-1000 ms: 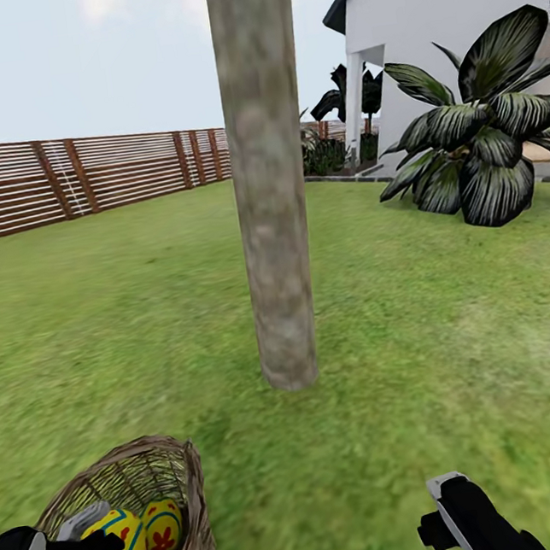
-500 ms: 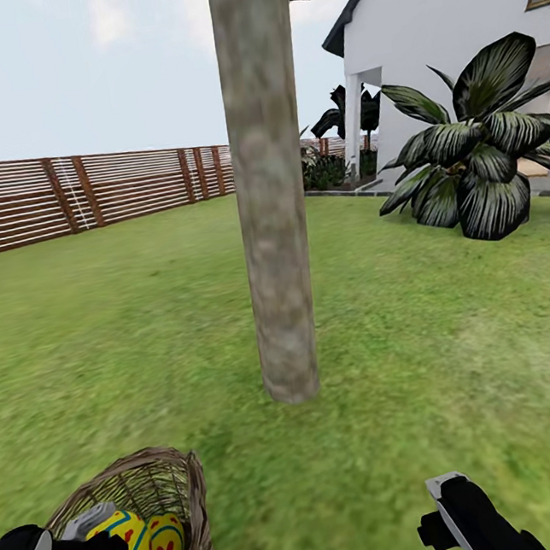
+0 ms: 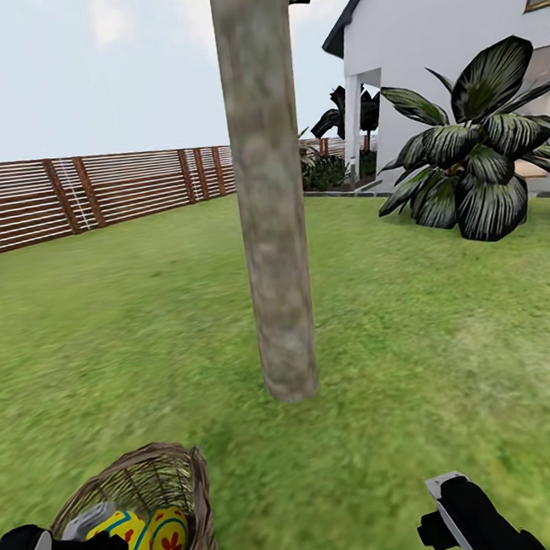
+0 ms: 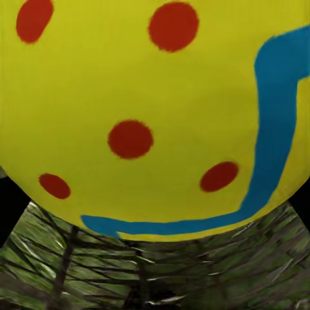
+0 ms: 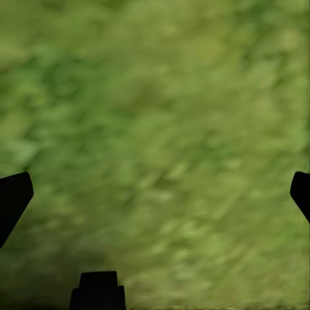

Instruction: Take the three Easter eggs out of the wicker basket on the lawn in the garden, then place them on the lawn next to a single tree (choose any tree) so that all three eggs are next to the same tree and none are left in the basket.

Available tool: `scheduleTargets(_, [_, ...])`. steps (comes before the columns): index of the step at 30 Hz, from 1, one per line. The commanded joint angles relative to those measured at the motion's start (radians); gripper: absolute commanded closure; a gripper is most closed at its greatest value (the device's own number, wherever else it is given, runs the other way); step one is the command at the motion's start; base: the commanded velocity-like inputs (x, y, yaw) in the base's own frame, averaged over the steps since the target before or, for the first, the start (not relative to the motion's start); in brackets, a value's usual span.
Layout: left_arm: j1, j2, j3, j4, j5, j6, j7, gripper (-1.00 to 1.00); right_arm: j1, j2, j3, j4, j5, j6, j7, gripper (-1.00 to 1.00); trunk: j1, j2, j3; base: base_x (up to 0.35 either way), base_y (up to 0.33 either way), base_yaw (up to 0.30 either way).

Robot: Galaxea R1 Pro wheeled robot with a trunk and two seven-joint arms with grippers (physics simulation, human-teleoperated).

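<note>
1. Since a second ago, the view has been tilted upward; the tree (image 3: 272, 224) stands ahead.
2. Left claw (image 3: 115, 546) is seen in the wicker basket (image 3: 186, 492), beside the Easter eggs (image 3: 145, 545); its grip cannot be told.
3. Right claw (image 5: 155, 194) is spread wide above the lawn (image 3: 449, 357).

The wicker basket (image 3: 178, 502) is rough open-weave cane, brown and matt, its strands showing as a coarse lattice behind the egg in the left wrist view. The three Easter eggs (image 3: 145, 545) are smooth and evenly painted, yellow with flat red and blue markings and no strong shine; the one just ahead of the left fingers (image 4: 155, 116) looks like a plain matt shell. The tree (image 3: 274, 223) has mottled, grainy grey-brown bark. The lawn (image 3: 422, 351) is short, soft-looking grass. The fence (image 3: 84, 191) is slatted brown wood. The right gripper (image 3: 464, 514) is smooth black and white plastic-looking casing.
</note>
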Motion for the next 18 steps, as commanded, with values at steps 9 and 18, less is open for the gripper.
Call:
scheduleTargets(9, [-0.001,-0.001,0.002,-0.001,-0.007,0.004,-0.008,1.00,-0.001,-0.001,0.003,-0.001,0.004,0.005,0.000,-1.00,-0.012,0.021,0.008,-0.177,0.000,0.000])
scheduleTargets(18, [0.000,-0.001,0.002,0.001,-0.007,0.005,-0.008,1.00,-0.001,-0.001,0.005,-0.001,0.001,0.004,0.001,-1.00,-0.047,0.084,0.037,0.000,0.000,0.000])
